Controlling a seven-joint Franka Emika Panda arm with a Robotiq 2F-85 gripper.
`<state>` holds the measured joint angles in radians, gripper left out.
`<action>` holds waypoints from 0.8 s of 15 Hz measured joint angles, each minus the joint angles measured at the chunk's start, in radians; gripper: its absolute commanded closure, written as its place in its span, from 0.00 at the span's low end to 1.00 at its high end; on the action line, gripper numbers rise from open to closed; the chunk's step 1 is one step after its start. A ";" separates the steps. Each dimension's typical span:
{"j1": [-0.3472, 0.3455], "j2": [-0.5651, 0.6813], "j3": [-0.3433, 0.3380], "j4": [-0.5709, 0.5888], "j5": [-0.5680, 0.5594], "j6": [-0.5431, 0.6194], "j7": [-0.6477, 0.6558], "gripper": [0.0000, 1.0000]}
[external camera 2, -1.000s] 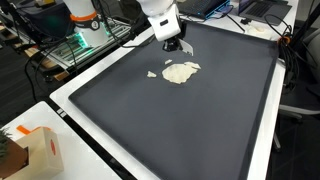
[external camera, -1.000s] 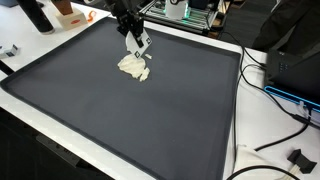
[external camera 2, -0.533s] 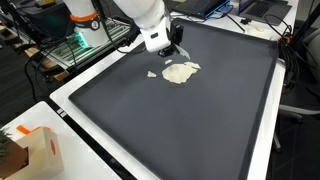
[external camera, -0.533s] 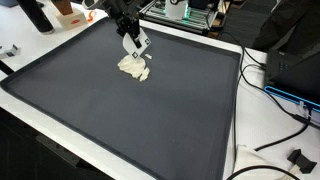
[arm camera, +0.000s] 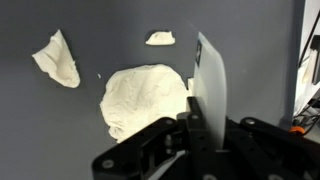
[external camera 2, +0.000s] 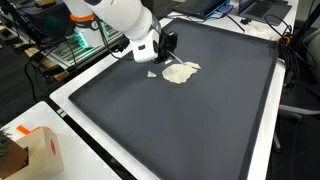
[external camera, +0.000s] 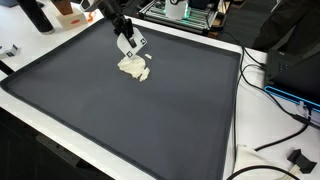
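A pale, dough-like lump (external camera: 133,68) (external camera 2: 181,72) (arm camera: 145,98) lies on the dark mat (external camera: 150,120) (external camera 2: 190,120). Two small scraps lie near it: one (arm camera: 57,58) (external camera 2: 152,74) to the side and a tiny one (arm camera: 159,38) farther off. My gripper (external camera: 128,44) (external camera 2: 163,46) (arm camera: 200,125) hovers just beside the lump, shut on a thin white flat blade (arm camera: 210,85). The blade stands on edge next to the lump's side. In the wrist view its lower end is hidden between the fingers.
A white table rim (external camera 2: 75,115) borders the mat. An orange-and-white box (external camera 2: 40,150) sits at a near corner. Cables and a black box (external camera: 285,75) lie off the mat's side, and electronics racks (external camera: 185,12) stand behind the far edge.
The arm has shifted slightly sideways and turned a little, keeping the gripper and blade just beside the lump. The lump and scraps have not moved.
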<state>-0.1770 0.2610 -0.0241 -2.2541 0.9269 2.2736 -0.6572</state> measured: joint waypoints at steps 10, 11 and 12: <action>0.008 0.002 -0.022 -0.009 -0.006 0.046 0.051 0.99; 0.013 0.000 -0.022 -0.012 -0.010 0.064 0.062 0.99; 0.019 -0.003 -0.022 -0.016 -0.015 0.083 0.073 0.99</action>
<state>-0.1582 0.2578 -0.0460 -2.2699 0.9115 2.3564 -0.5837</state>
